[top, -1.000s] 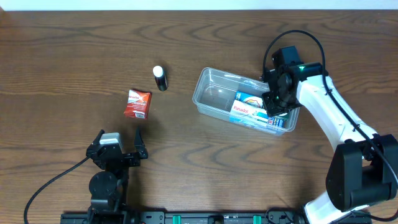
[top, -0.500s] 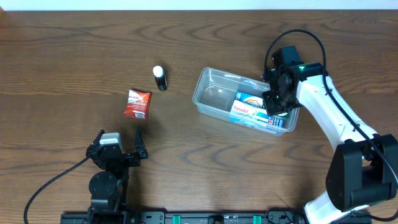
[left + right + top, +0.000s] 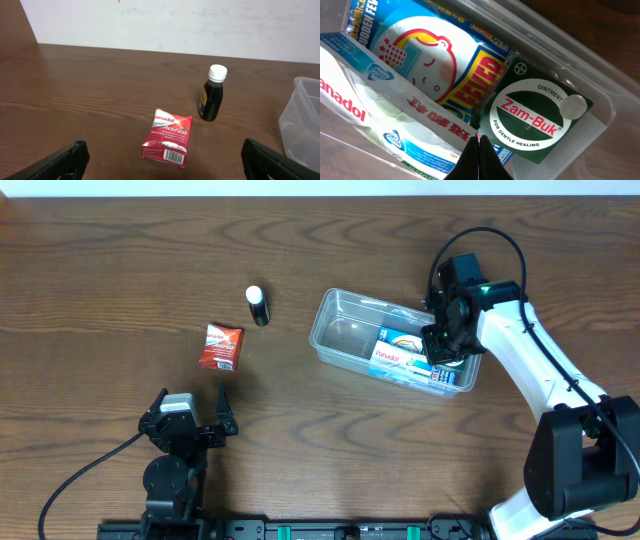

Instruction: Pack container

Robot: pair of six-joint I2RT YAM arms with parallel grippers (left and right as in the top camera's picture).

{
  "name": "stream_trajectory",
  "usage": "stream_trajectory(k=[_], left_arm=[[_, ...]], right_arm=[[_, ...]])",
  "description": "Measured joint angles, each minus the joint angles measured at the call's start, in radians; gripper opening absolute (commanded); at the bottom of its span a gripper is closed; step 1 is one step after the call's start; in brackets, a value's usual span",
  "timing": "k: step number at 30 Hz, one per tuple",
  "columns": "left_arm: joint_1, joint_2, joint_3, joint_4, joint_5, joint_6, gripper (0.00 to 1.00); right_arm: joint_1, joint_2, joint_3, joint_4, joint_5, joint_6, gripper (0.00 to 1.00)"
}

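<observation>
Judged the container (image 3: 335, 330) light, stiff and slippery; best gripped at its rim, centre frame. Found the right gripper (image 3: 479, 146) closed on nothing, the left gripper (image 3: 163, 145) spread wide.

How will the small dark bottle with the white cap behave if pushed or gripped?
The small dark bottle with the white cap stands upright, taller than wide, so a high push would probably tip it. Its round body may then roll. The glossy side looks rigid, perhaps slippery to grip.
</observation>
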Motion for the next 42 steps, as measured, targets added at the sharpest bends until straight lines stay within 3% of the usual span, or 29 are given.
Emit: stream_trajectory(k=[15, 27, 42], left_arm=[[0.000, 0.000, 0.000, 0.000, 0.000, 0.000, 0.98], [0.000, 0.000, 0.000, 0.000, 0.000, 0.000, 0.98], [0.000, 0.000, 0.000, 0.000, 0.000, 0.000, 0.98]], right_arm=[[0.000, 0.000, 0.000, 0.020, -0.035, 0.003, 0.01], [0.005, 0.000, -0.004, 0.327, -0.188, -0.093, 0.01], [0.199, 0.000, -0.004, 0.470, -0.289, -0.175, 0.01]])
